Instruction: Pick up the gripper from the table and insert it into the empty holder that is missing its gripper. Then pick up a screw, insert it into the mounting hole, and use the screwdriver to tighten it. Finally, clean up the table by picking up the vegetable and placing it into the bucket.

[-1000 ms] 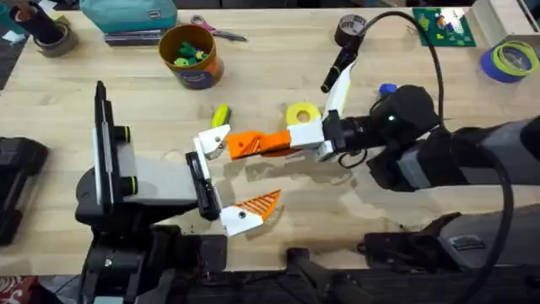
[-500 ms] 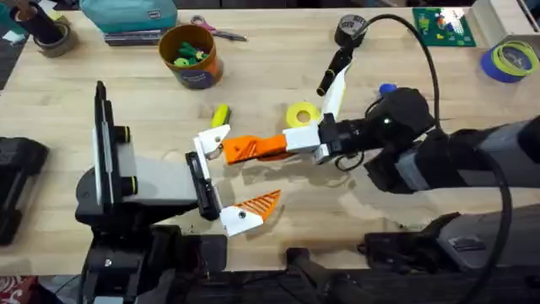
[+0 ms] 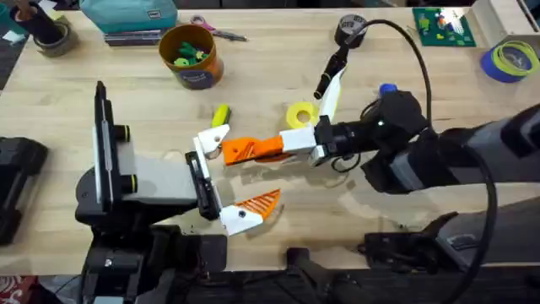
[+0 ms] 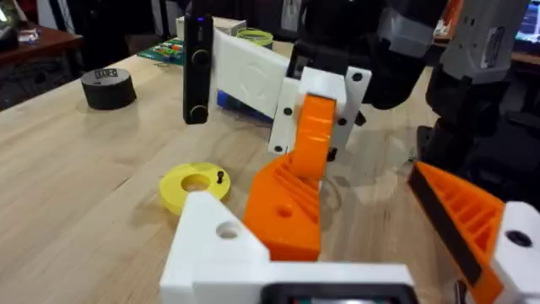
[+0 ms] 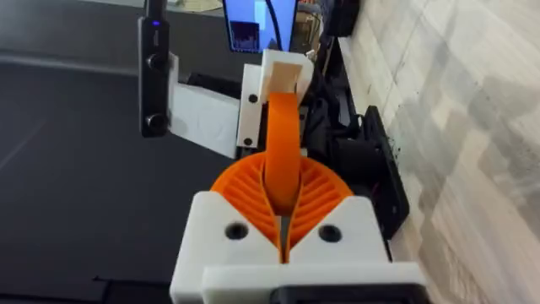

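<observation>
Leftward since earlier, the right gripper (image 3: 268,148) pinches the small orange wedge fingertip (image 3: 240,149) at frame centre, touching the left gripper's (image 3: 221,180) wide-open bare white holder (image 3: 211,140).

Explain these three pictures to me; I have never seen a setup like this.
Two robot arms work at a wooden table. One picture looks down from above; the other two come from a camera on each wrist. The right gripper is shut on a small orange fingertip, holding it at the bare white holder of the open left gripper. On the table lie a yellow-green vegetable and a yellow disc, and an orange bucket stands farther back.
</observation>
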`<action>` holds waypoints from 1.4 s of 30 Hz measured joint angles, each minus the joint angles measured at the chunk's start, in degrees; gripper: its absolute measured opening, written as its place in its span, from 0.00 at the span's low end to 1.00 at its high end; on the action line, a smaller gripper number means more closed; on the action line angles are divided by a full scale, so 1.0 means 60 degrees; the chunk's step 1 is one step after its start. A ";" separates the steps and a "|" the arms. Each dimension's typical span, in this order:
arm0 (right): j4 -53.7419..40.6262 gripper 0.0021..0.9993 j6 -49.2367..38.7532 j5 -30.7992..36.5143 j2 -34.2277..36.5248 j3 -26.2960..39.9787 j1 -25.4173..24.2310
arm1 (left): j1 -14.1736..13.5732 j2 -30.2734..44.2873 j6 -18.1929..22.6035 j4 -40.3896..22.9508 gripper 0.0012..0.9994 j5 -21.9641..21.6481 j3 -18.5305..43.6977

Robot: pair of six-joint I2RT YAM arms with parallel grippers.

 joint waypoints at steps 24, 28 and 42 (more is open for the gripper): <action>-0.0319 0.01 0.0688 0.0125 0.0423 0.0813 0.0328 | 0.0025 -0.0001 0.0006 0.0001 0.99 0.0004 0.0000; -0.0329 0.01 0.0747 0.0122 0.0621 0.1067 0.0338 | 0.0025 0.0001 0.0007 0.0001 0.99 -0.0004 0.0000; -0.0514 0.01 0.0780 -0.0141 0.1088 0.1729 0.0356 | 0.0036 0.0000 0.0004 0.0015 0.99 -0.0106 0.0000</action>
